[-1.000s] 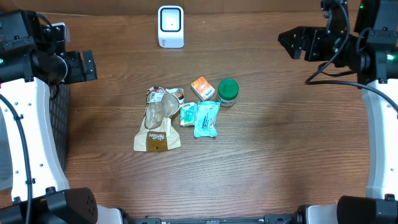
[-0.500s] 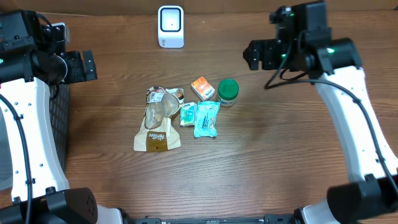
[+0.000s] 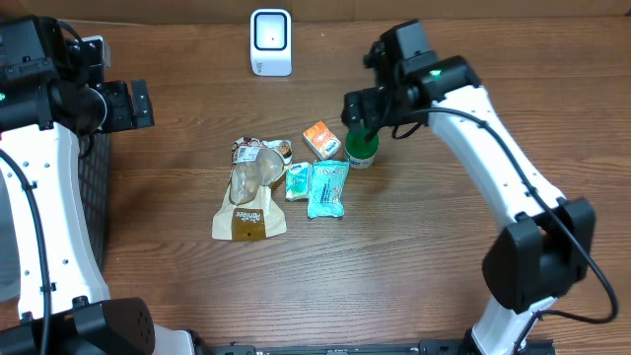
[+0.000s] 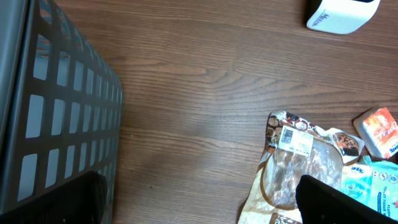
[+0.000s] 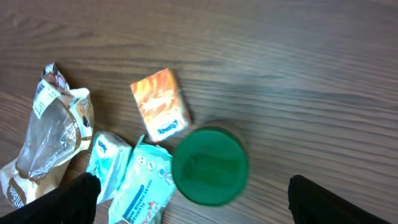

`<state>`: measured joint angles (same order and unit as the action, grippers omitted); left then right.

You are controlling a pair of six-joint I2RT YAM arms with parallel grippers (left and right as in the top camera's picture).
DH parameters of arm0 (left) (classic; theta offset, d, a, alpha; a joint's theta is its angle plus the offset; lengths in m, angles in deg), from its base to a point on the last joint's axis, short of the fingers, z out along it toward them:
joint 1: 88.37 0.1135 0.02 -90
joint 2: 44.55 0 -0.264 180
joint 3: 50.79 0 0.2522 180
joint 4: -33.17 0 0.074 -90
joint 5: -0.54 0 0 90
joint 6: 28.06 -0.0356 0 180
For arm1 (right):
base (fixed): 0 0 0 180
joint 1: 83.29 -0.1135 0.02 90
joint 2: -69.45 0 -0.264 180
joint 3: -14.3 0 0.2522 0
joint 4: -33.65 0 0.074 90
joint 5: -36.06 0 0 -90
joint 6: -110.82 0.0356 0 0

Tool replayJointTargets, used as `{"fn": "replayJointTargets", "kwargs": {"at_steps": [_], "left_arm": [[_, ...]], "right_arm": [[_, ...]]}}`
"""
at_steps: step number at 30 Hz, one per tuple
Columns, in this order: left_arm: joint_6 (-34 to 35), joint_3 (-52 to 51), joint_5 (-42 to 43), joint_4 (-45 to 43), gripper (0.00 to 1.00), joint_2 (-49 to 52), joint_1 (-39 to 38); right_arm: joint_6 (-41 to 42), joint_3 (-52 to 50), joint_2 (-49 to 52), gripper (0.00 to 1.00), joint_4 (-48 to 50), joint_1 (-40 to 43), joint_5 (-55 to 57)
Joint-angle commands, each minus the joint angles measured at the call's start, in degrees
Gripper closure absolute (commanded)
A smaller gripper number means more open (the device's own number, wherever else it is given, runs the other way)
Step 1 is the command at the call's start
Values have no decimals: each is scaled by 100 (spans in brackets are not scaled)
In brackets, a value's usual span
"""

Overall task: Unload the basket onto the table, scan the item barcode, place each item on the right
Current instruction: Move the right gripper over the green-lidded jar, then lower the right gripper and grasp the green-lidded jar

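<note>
Several items lie mid-table: a jar with a green lid (image 3: 362, 145), an orange packet (image 3: 321, 139), two teal tissue packs (image 3: 327, 187) and a brown snack bag (image 3: 251, 192). The white scanner (image 3: 270, 41) stands at the back edge. My right gripper (image 3: 367, 120) hovers open just above the jar. In the right wrist view the green lid (image 5: 210, 165) sits between the spread fingers of the right gripper (image 5: 196, 202), untouched. My left gripper (image 3: 128, 104) is open at the far left, holding nothing. The left wrist view shows the bag's white barcode label (image 4: 295, 140).
A dark mesh basket (image 3: 99, 187) stands at the left edge under the left arm, its wall (image 4: 62, 118) filling the left of the left wrist view. Bare wood lies right of the jar and along the front.
The right arm has swung from the far right corner leftward and down to just over the green-lidded jar. The left arm and all items have stayed put.
</note>
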<state>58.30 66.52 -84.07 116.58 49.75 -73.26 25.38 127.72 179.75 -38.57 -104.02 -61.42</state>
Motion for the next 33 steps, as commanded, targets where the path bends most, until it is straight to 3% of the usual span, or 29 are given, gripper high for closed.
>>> {"fn": "replayJointTargets", "kwargs": {"at_steps": [1,8,16,33], "left_arm": [[-151,74,0,-2,1,15,24],[-151,74,-2,-2,0,15,24],[-151,74,-2,-2,0,15,24],[-151,74,0,-2,1,15,24]], "right_arm": [[310,118,240,5,48,-22,42],[911,111,629,5,4,-46,-48],[1047,74,879,9,-321,-101,-72],[846,-103,883,39,-289,-107,160]]}}
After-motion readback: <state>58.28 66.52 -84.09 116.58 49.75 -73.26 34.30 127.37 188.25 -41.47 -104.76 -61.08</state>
